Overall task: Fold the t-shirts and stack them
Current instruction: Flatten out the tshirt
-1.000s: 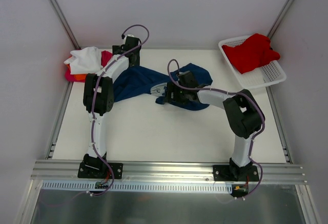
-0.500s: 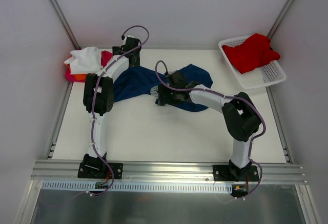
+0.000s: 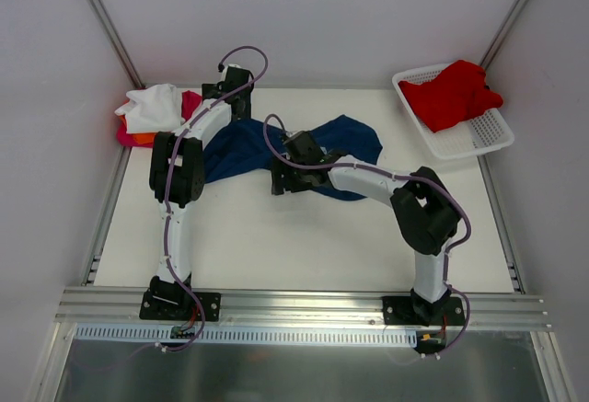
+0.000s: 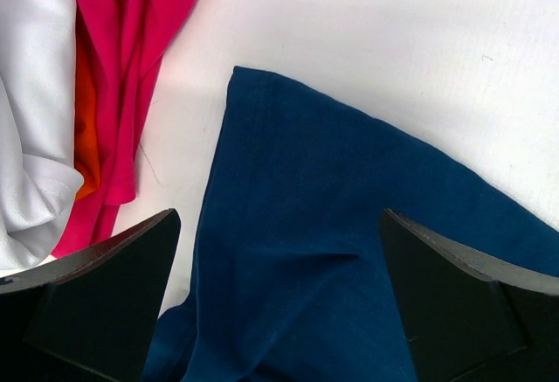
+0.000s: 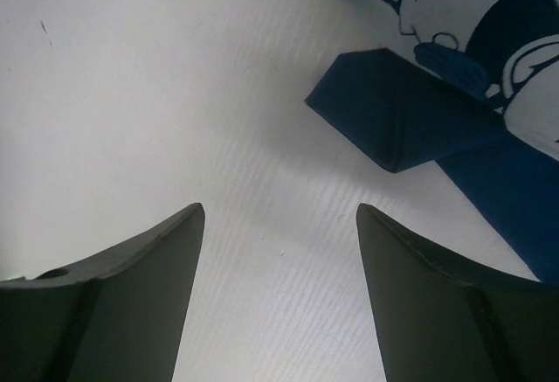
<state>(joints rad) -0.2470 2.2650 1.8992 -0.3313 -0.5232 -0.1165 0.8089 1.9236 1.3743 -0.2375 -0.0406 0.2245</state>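
Note:
A navy t-shirt [image 3: 348,135] lies crumpled across the back middle of the table, and its white print [image 5: 454,6] shows in the right wrist view. My left gripper [image 3: 239,109] hovers open over the shirt's left end [image 4: 332,251], with cloth below both fingers and nothing pinched. My right gripper [image 3: 279,181] is open at the shirt's near edge. Bare table lies between its fingers [image 5: 279,209], and a folded navy corner [image 5: 402,120] sits just ahead on the right. White [image 3: 152,100], magenta [image 4: 131,50] and orange [image 4: 85,128] t-shirts are piled at the back left. A red t-shirt [image 3: 451,94] lies in the basket.
The white lattice basket [image 3: 490,133] stands at the back right corner, tilted against the wall frame. Metal frame rails run along the table's left [image 3: 109,200] and right sides. The shirt pile sits close to the left gripper's left finger.
My right gripper has slid left across the navy shirt to its near-left edge and over bare table, its jaws narrowing slightly. The left arm has not moved.

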